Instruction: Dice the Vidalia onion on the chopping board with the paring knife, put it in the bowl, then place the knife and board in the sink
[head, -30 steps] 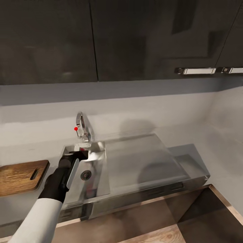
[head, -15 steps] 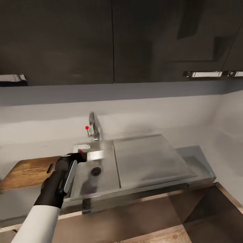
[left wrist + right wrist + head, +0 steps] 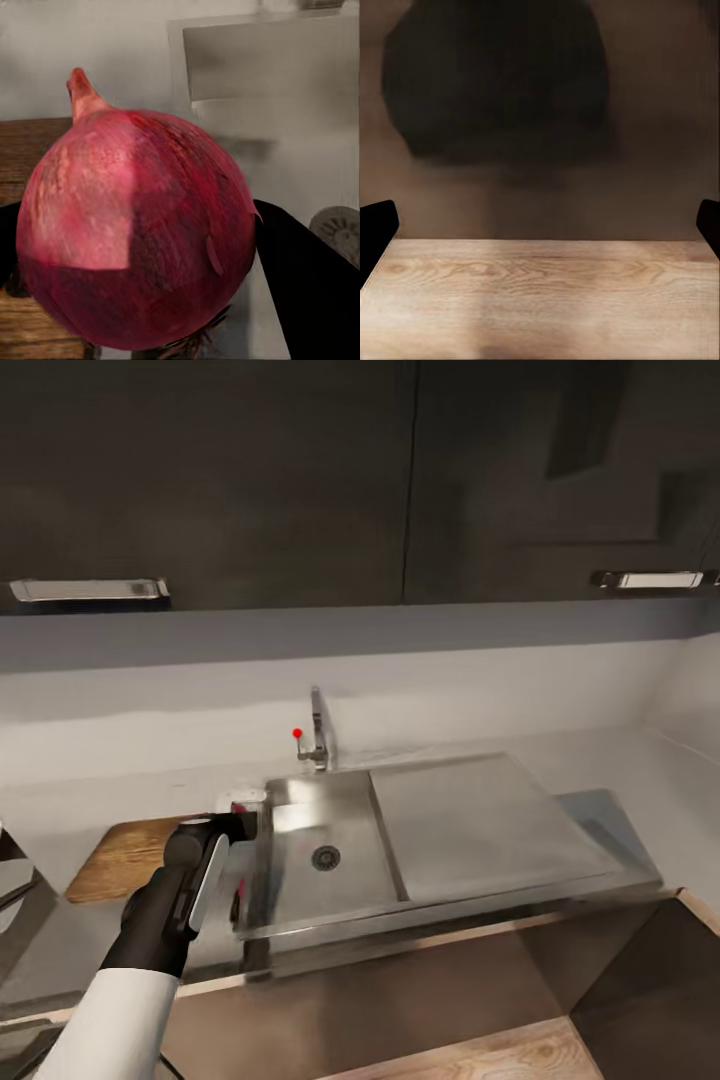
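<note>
Up top, a run of dark cabinets [image 3: 300,470] with steel bar handles [image 3: 88,590] hangs over the pale backsplash [image 3: 420,680], and the grey countertop [image 3: 620,760] stretches wide below. Set into it is the sink [image 3: 300,830], basin with its round drain [image 3: 325,857] on one side, flat drainboard [image 3: 480,825] on the other, and the chrome faucet [image 3: 318,730] with its little red knob [image 3: 297,734] standing at the back. That whole layout comes from the head view.

Beside the basin lies the chopping board [image 3: 125,857], brown wood, partly covered by the left arm [image 3: 130,980] reaching forward over it. From up here the left gripper [image 3: 238,822] sits at the basin's left edge, and just a sliver of red peeks out beside it.

Now the left wrist camera gives what the head view can't: the Vidalia onion [image 3: 139,232], big, dark red, papery skin, pointed tip sticking up, sits right between the black fingers [image 3: 300,277]. The left gripper is clamped around that onion, one finger on each side, held above the board's wood grain [image 3: 30,150] and the sink's steel edge [image 3: 262,60], with the drain [image 3: 341,229] off to one side.

The right wrist camera offers something else again: light wood floor [image 3: 540,300] under a dark, blurred shape [image 3: 495,82]. The right gripper [image 3: 540,225] shows only black fingertips [image 3: 376,225] at each edge of frame, spread wide apart and holding nothing.
</note>
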### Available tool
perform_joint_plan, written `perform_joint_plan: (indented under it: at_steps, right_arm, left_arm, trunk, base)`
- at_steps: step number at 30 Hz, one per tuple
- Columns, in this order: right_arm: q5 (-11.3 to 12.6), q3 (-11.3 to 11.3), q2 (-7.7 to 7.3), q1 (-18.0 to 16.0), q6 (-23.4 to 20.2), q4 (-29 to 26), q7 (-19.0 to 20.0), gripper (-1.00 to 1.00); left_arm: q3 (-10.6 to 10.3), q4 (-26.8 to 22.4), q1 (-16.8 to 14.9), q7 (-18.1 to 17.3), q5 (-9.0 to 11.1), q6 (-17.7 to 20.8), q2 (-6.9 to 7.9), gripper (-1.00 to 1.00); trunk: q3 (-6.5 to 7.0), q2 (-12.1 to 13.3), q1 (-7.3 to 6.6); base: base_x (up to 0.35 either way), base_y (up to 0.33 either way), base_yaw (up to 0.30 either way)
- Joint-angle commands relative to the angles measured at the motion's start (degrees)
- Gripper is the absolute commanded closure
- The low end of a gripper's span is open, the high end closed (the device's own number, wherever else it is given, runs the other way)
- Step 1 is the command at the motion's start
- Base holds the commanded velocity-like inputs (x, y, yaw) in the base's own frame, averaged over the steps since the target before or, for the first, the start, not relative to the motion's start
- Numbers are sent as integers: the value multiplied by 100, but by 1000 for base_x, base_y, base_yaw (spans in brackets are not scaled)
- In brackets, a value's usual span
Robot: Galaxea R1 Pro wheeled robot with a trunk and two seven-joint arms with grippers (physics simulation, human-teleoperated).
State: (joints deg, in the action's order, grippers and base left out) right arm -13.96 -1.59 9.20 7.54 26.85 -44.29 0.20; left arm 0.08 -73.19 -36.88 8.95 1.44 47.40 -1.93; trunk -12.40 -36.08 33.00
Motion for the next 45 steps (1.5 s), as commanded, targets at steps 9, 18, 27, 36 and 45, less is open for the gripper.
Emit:
perform_joint_plan:
  at_steps: [9,18,27,36,45]
  right_arm:
    - [-28,10,3,2,4,-10,6,-100]
    - [-28,10,3,2,4,-10,5,-100]
    - [-28,10,3,2,4,-10,-3,-100]
    - [-34,10,-5,2,4,-18,6,-100]
    - [-29,16,-6,2,4,-17,6,-100]
  left_arm:
    - [1,-3,-3,19,15,24,-1,100]
    - [1,5,-3,19,15,24,-1,100]
    - [1,13,-3,19,15,24,-1,100]
    - [1,56,-3,19,15,24,-1,100]
    - [-16,128,-3,19,15,24,-1,100]
  trunk:
    - [-8,-7,3]
    - [-8,-7,3]
    - [-8,-7,3]
    - [-8,-7,3]
    - [6,-7,3]
  base:
    - [85,316,0]
    - [-128,293,0]
    - [-160,282,121]
    - [-33,71,13]
    - [0,0,-57]
